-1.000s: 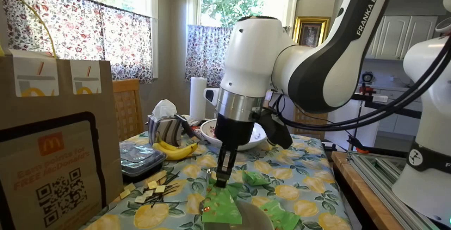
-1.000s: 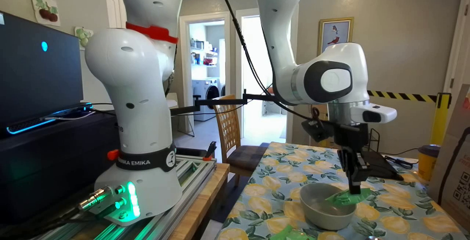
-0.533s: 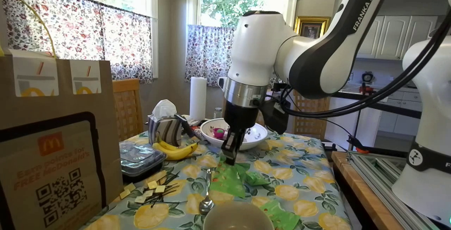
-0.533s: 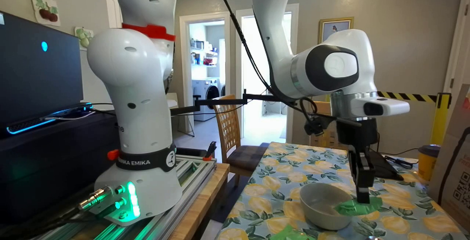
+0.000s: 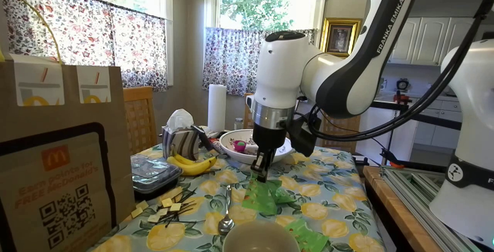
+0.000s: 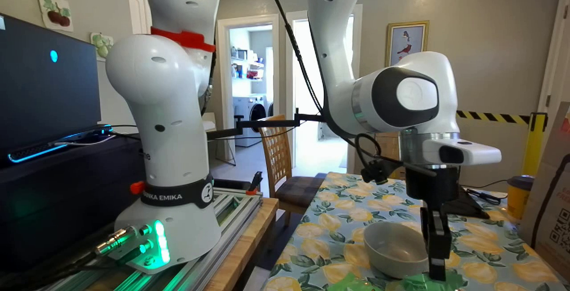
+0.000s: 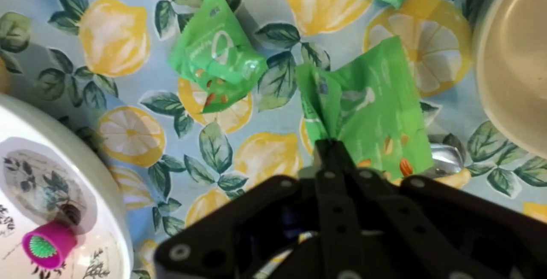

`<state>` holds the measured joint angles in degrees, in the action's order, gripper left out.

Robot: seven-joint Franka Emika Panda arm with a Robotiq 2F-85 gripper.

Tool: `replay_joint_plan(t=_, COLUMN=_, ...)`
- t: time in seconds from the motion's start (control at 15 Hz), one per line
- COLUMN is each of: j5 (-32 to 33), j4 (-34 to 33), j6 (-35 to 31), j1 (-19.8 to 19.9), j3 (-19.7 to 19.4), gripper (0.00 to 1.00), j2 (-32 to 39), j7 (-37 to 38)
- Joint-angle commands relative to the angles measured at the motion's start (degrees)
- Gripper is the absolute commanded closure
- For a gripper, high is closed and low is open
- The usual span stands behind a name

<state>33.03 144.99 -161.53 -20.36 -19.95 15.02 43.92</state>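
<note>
My gripper (image 7: 329, 144) is shut on a top edge of a green snack packet with almond pictures (image 7: 384, 112). The packet hangs beside the grey bowl (image 7: 483, 65), close to the tablecloth; I cannot tell if it touches. In an exterior view the gripper (image 5: 261, 177) points down with the packet (image 5: 262, 198) below it. It also shows low beside the bowl in an exterior view (image 6: 437, 275). A second green packet (image 7: 222, 52) lies on the cloth nearby. A third green packet (image 5: 307, 234) lies next to the grey bowl. A spoon (image 5: 226, 222) is partly hidden in the wrist view.
A large white bowl (image 7: 64, 142) holds a pink cup (image 7: 49, 245). Bananas (image 5: 193, 166), a tissue box (image 5: 180, 142), a plastic container (image 5: 152, 175) and small pale squares with dark sticks (image 5: 167, 202) stand or lie along a side. A paper bag (image 5: 61, 136) stands near.
The gripper has carried the packet from over the grey bowl to beside it, toward the large white bowl. The spoon and the grey bowl's inside have come into view.
</note>
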Motion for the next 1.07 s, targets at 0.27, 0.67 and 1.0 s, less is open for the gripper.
replay_joint_plan(t=0.27, j5=2.6, j4=-1.7, j6=-11.9, j1=0.0, j3=-3.1, gripper=0.97, j2=9.4, j7=2.6)
replay_joint_plan(t=0.67, j5=2.4, j4=-0.2, j6=-14.2, j1=-2.1, j3=-4.7, gripper=0.49, j2=9.5, j7=3.4)
replay_joint_plan(t=1.0, j5=5.2, j4=1.8, j6=-14.8, j1=-10.2, j3=-13.3, gripper=0.13, j2=7.0, j7=6.9)
